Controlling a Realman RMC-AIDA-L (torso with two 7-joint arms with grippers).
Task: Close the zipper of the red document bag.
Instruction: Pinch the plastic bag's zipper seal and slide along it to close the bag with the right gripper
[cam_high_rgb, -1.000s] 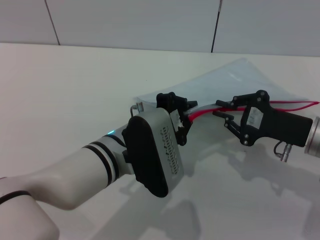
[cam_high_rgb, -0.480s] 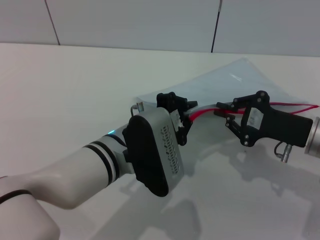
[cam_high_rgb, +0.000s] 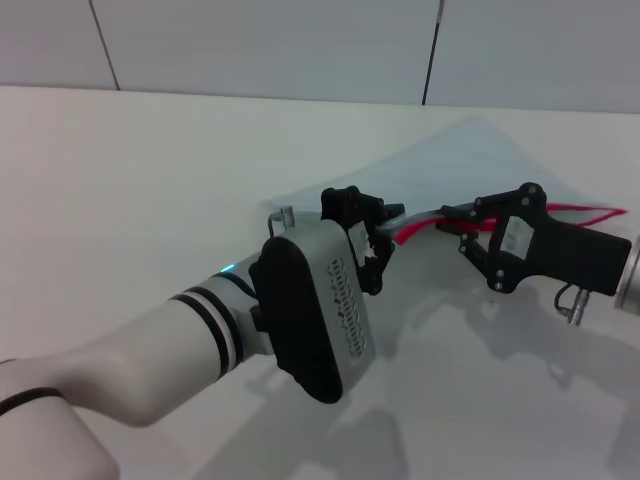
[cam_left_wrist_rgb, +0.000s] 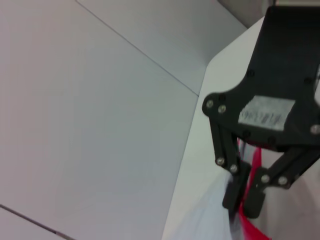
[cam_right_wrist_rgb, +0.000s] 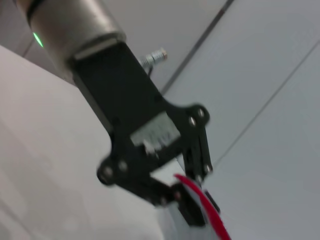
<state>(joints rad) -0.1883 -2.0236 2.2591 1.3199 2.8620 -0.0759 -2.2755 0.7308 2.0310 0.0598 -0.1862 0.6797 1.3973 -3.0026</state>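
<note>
The red document bag (cam_high_rgb: 480, 165), a translucent pale pouch, is lifted off the white table between my two grippers. Its zipper (cam_high_rgb: 418, 230) runs as a thin red strip along the near edge toward the right. In the head view my left gripper (cam_high_rgb: 383, 240) is shut on the bag's left end, where the red strip starts. Just to its right, my right gripper (cam_high_rgb: 455, 217) is shut on the zipper. The left wrist view shows the right gripper (cam_left_wrist_rgb: 244, 202) pinching the red strip (cam_left_wrist_rgb: 256, 162). The right wrist view shows the left gripper (cam_right_wrist_rgb: 187, 200) clamped on the red strip (cam_right_wrist_rgb: 210, 210).
The white table (cam_high_rgb: 150, 170) stretches out to the left and front. A pale panelled wall (cam_high_rgb: 300, 45) stands behind the table's far edge. My left forearm (cam_high_rgb: 200, 335) fills the near left of the head view.
The right gripper has closed further on the red strip. The left gripper and the bag's near edge have stayed at about the same height.
</note>
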